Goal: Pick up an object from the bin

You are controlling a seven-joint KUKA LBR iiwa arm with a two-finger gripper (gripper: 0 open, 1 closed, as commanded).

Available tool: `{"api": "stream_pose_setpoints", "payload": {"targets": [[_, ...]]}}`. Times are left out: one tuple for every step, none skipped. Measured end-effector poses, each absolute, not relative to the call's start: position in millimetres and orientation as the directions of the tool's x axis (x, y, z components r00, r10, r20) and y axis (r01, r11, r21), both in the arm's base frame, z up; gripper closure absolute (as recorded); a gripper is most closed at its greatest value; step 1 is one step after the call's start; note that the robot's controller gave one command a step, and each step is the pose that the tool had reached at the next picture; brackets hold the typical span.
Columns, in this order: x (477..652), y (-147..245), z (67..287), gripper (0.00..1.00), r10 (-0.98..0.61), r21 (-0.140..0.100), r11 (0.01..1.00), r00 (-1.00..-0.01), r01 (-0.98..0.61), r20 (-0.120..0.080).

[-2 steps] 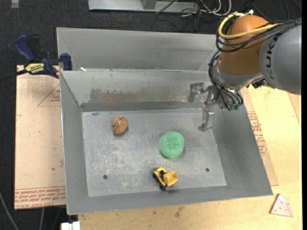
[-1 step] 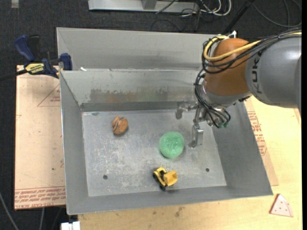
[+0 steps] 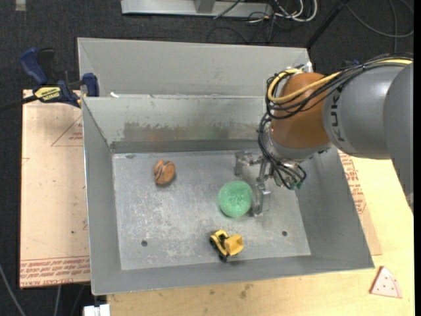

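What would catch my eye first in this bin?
The big grey arm with its orange cover, reaching in from the right, stands out. Beside it a bright green ball sits near the middle of the bin, with a yellow-and-black toy near the front and a brownish lump at left.

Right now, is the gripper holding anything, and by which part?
Cannot tell. The gripper sits low beside the green ball, on its right in the view, but no hold on it is visible.

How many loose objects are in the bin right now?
3: a brown ball at back left, a green ball in the middle, a yellow toy near the front. The arm may hide more.
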State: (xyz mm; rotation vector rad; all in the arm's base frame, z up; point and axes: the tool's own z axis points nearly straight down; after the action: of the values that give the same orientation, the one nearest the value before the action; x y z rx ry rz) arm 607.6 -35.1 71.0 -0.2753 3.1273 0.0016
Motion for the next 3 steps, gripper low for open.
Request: {"api": "stream_pose_setpoints", "payload": {"targets": [[598.8,-15,68,0.0,-0.3,0.0,0.954,-0.954,-0.3,0.0],[578.6,0,70,1.0,-0.396,0.0,0.918,-0.918,-0.396,-0.001],[578.6,0,70,1.0,-0.396,0.0,0.918,-0.918,-0.396,-0.001]]}}
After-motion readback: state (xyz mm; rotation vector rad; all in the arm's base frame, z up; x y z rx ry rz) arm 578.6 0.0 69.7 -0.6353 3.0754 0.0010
